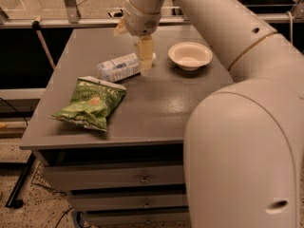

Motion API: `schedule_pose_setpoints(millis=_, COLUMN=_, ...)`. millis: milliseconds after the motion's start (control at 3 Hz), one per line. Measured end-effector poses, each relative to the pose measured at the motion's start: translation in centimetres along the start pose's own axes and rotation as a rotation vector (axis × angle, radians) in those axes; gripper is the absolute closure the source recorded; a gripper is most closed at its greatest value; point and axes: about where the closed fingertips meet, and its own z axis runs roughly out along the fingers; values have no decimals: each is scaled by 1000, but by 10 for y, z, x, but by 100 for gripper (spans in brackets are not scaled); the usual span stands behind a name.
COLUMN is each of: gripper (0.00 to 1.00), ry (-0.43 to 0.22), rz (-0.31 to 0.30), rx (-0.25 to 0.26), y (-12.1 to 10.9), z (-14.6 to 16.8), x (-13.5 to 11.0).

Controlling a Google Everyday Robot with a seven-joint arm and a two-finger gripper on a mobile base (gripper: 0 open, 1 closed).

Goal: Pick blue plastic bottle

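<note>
The blue plastic bottle (118, 66) lies on its side on the grey table (156, 103), toward the back, with its cap end pointing right. It is clear with a pale blue-and-white label. My gripper (145, 68) hangs straight down from the arm's wrist (140, 13), and its tip is right at the bottle's cap end, in front of it. The cap is partly hidden behind the gripper. I cannot tell if the gripper touches the bottle.
A white bowl (190, 55) stands to the right of the gripper at the back right. A green chip bag (90, 102) lies front left of the bottle. The robot's large white arm body (242, 146) fills the right foreground. Drawers (114, 177) sit under the tabletop.
</note>
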Motion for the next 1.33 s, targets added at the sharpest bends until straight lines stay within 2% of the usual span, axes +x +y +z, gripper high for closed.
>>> schedule_pose_setpoints(millis=333, gripper=0, ry=10, rz=-58, rx=-52, y=-12, z=24, x=-18)
schedule_pose_setpoints(millis=667, gripper=0, ry=8, rz=-60, rx=-121, y=-17, z=58, x=-23)
schedule_pose_setpoints(millis=1000, gripper=0, ry=8, rz=-58, rx=-124, y=-18, z=61, x=-22)
schedule_pose_setpoints(millis=1333, gripper=9, ry=5, rz=-59, rx=-102, y=-24, z=65, x=-23)
